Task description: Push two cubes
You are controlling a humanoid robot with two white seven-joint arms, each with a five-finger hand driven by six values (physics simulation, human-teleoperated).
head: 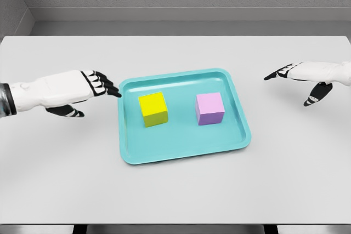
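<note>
A yellow cube (153,109) and a lilac cube (209,108) stand side by side, a cube's width apart, in a teal tray (181,145) at the middle of the table. My left hand (97,86) hovers just left of the tray, fingers stretched out flat, tips at the tray's left rim. Off to the right of the tray my right hand (296,78) is also open, fingers pointing left, thumb hanging down. Neither hand touches a cube.
The tray lies on a pale grey table (175,195) whose front edge runs along the bottom of the view. A grey wall stands behind the table.
</note>
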